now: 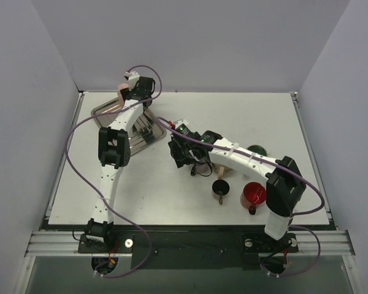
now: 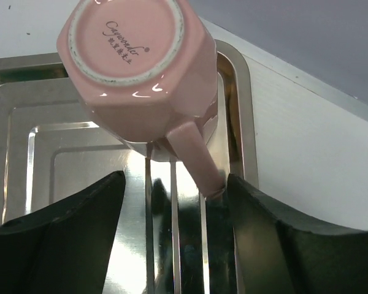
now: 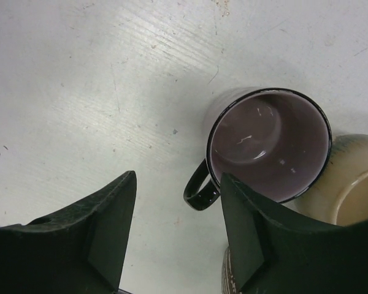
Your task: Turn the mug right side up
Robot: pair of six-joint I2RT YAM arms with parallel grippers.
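**Left wrist view: the pink mug is not the right way up yet**

Left wrist view shows the pink mug [image 2: 135, 73] with its flat bottom turned toward the camera. You can read the little maker's name on the bottom. That means the open end points away, so the job is not done.

The mug is at the far side of the shiny metal tray [image 2: 24, 122], close to the tray's edge. I cannot tell if it sits on its rim or leans over a bit.

The mug is smooth, pink and glossy. It has flat sides near the bottom. Its handle [image 2: 193, 156] sticks out toward the left end effector [image 2: 176, 179], and the handle's tip is just beside the right-hand finger.

That end effector is spread wide and grips nothing. I think it must close on the mug, lift it, and flip it over.

The right end effector [image 3: 178, 177] is about half open, with nothing in it. It hangs over the bench [image 3: 80, 79] beside a black-rimmed mug [image 3: 267, 144] that is open end up.
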